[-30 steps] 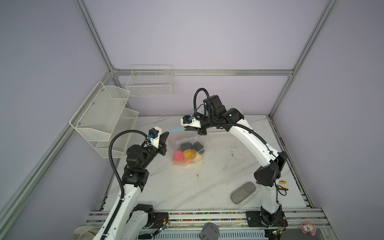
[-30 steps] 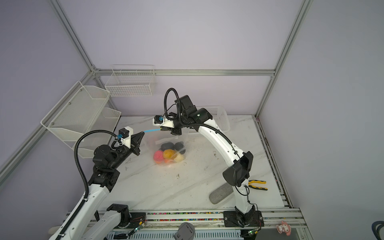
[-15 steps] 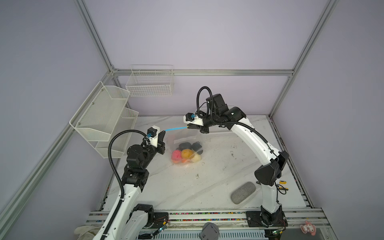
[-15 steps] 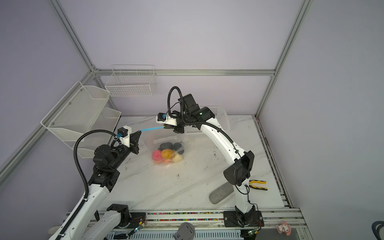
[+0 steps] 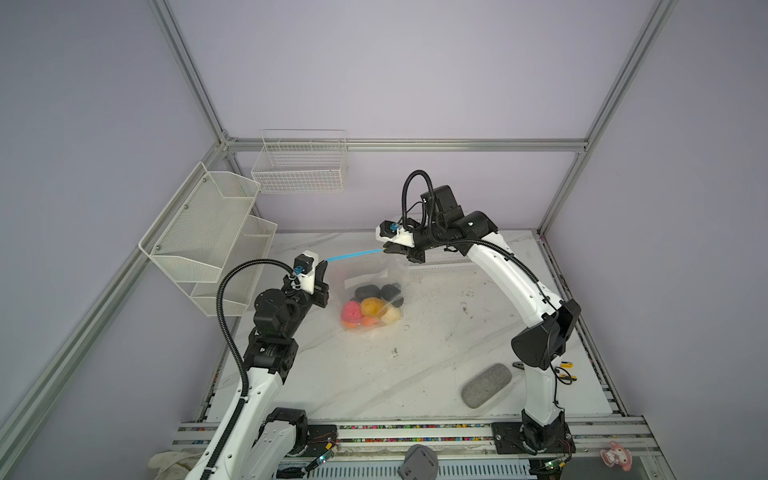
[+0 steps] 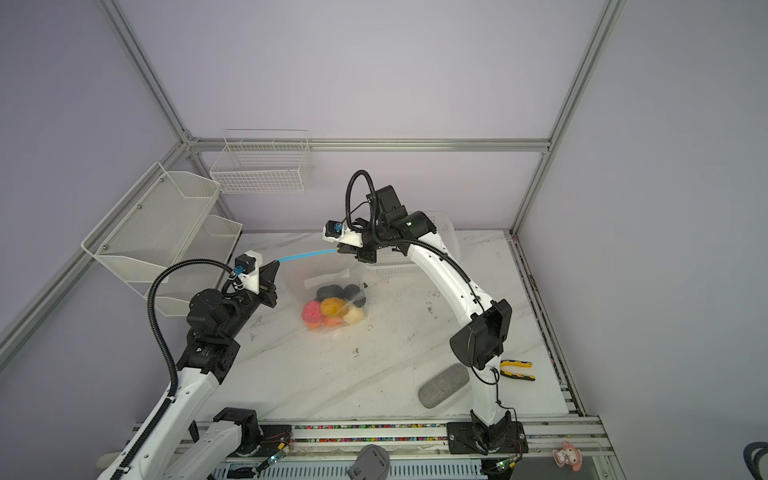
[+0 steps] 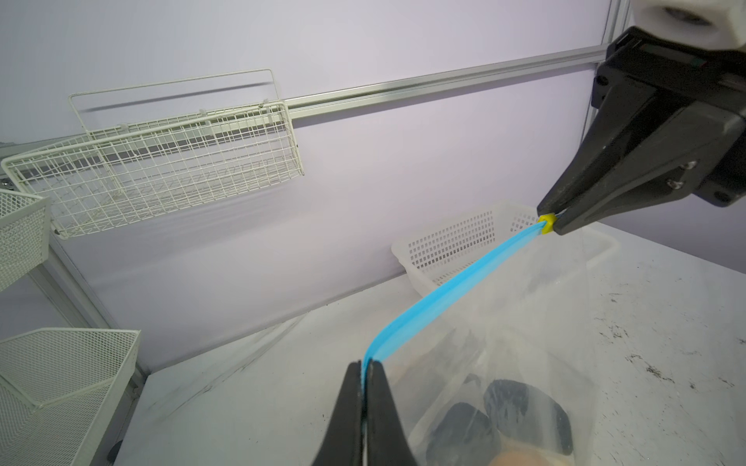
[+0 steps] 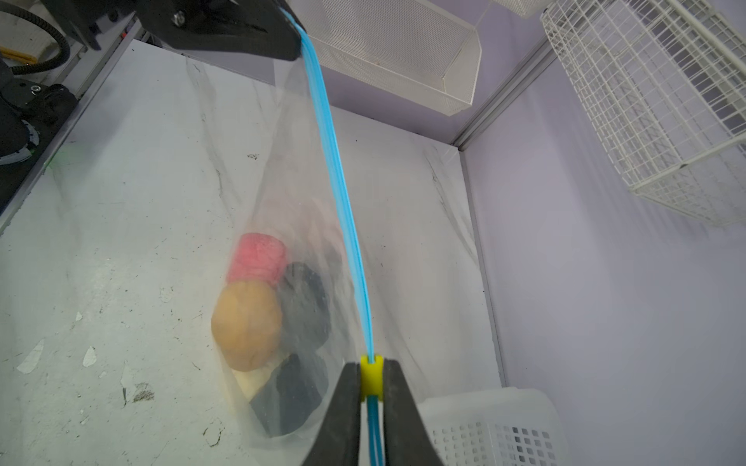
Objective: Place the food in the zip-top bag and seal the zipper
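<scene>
Fingers of my left gripper [image 7: 365,365] are closed tight on one end of the zipper [image 7: 456,281] | my right gripper [image 8: 371,365] pinches the yellow tab [image 8: 371,381] partway along the zipper | zipper is taut | bag [image 5: 361,274] hangs between both grippers | food [image 5: 372,309] lies inside, at its bottom

Bright even light, soft shadows, sharp

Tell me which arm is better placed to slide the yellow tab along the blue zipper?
Right. The right pincer is shut on the yellow tab of the zipper, while the left pincer only clamps the strip's end, likely as anchor.
</scene>
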